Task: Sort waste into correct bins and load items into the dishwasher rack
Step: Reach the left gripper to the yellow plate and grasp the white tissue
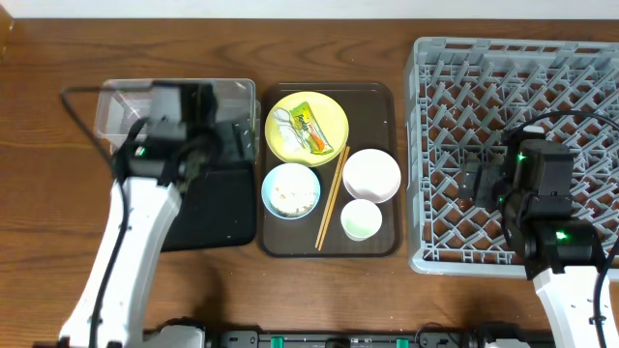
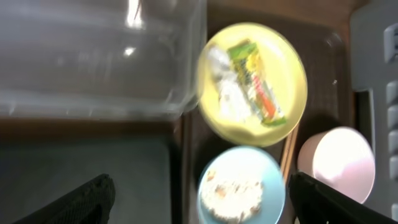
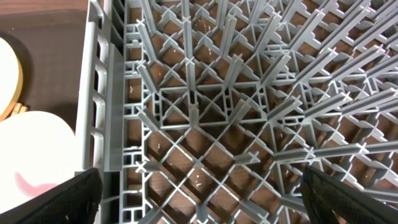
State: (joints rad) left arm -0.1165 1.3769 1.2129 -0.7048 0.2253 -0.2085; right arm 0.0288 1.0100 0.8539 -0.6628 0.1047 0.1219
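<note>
Left gripper (image 2: pixel 200 186): I am seeing its two fingers standing wide apart at the bottom corners of the wrist view, holding nothing. It is hovering where the clear tub (image 1: pixel 222 87) meets the black tray (image 1: pixel 208 208).
Right gripper (image 3: pixel 202 180): its jaws are also standing wide apart and empty, hanging over the lattice of the dishwasher rack (image 1: pixel 455 58), near its left wall.
Snack wrapper (image 1: pixel 311 129): it is lying on the yellow plate (image 1: pixel 332 108), touching the crumpled tissue (image 1: pixel 282 121), at the far end of the brown serving tray (image 1: pixel 377 101).
Direction: I am reading the wrapper as mostly toward the rack from the left fingers and slightly ahead. The left arm is plainly nearer, with the right well apart beyond the serving tray.
Long axis: it is running diagonally across the plate, far-left to near-right. I am judging the wrist needs turning so the fingers close across the narrow width.
Edges: the tub wall is standing near the plate's left rim. The blue bowl (image 1: pixel 269 179), carrying rice scraps (image 1: pixel 290 196), is sitting just beside the plate's near rim, and the chopsticks (image 1: pixel 331 198) are lying between the bowls.
Open room: nothing is standing above the plate, so I am favouring a straight descent. Both bins are lying under the left arm, so the carry looks short.
</note>
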